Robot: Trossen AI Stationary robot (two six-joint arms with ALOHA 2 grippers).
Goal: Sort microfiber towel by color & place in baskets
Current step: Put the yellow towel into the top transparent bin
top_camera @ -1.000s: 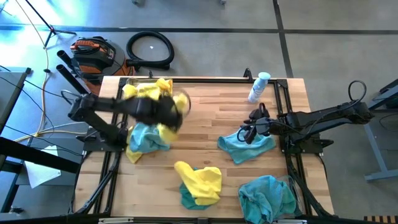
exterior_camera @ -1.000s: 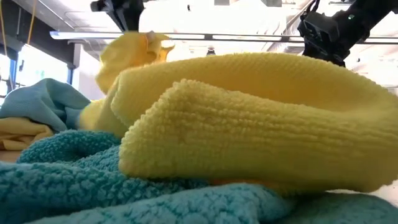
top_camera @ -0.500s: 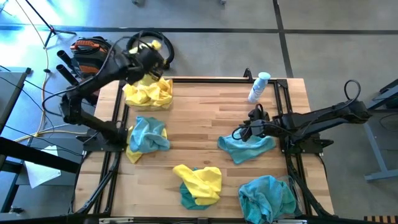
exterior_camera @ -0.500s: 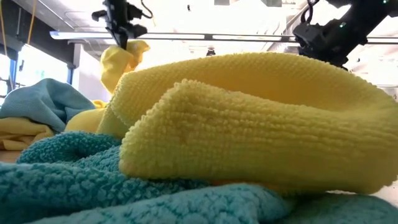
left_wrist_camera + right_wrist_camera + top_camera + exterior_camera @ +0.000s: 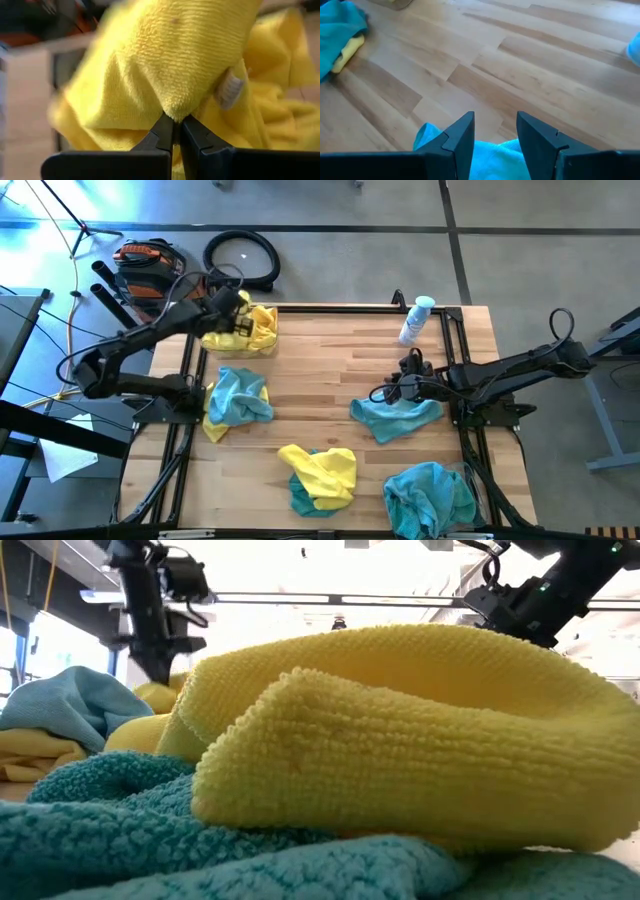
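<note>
The left hand has dropped to the yellow pile, pinching a yellow towel; the right hand hovers spread.

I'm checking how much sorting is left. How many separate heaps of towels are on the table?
5: yellow heap at the far left corner, a teal-and-yellow heap nearer on the left, teal towel right of centre, yellow-on-teal heap at the near edge, teal heap near right. Single towels within heaps may be hidden.

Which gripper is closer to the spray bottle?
Right. The right gripper hangs over a teal towel just below the spray bottle; the left gripper is across the table, pinching a yellow towel.
</note>
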